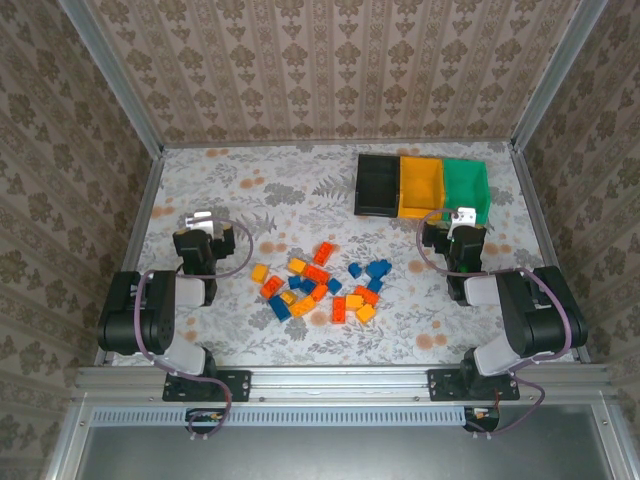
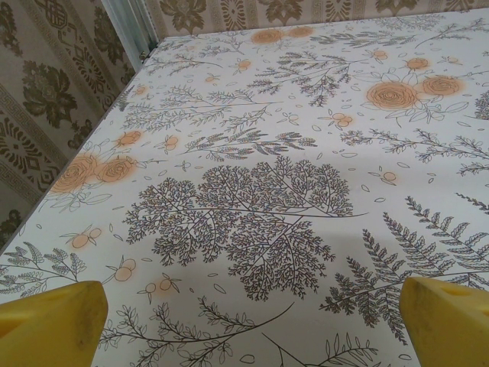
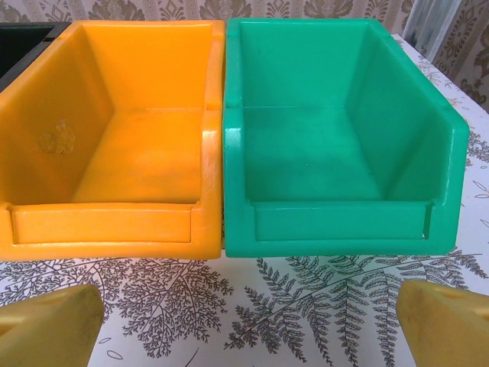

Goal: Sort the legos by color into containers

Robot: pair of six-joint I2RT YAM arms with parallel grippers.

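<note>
left claw: left gripper (image 1: 203, 222) (image 2: 246, 327) has its yellow fingers spread wide, nothing between them. I see just the fern-print tablecloth (image 2: 252, 115) ahead of it.
right claw: right gripper (image 1: 463, 222) (image 3: 248, 329) is also spread wide and empty.
legos: the loose heap of small yellow, orange-red and blue plastic bricks (image 1: 320, 282) lies between the two claws, to the right of the left one and the left of the right one, back toward the bases. Neither claw faces it.
bins: the orange-yellow open plastic bin (image 3: 107, 223) and green open plastic bin (image 3: 340, 222) sit straight ahead of the right claw, just past its fingertips, both empty as far as I can see. The black open plastic bin (image 1: 378, 185) is joined on, further to its left.
progress: I judge nothing sorted yet.
risk 1: the bricks are packed touching, so a wide pinch could take two colours or scatter the neighbours.
risk 2: yellow and orange-red look close, so a mis-sort is easy.
risk 3: the brick colours don't match the bin colours, so the mapping is ambiguous.
risk 4: the right claw is close to the bin lips, and a careless swing could shove the row.
risk 5: both arms reaching into one heap could clash.
</note>
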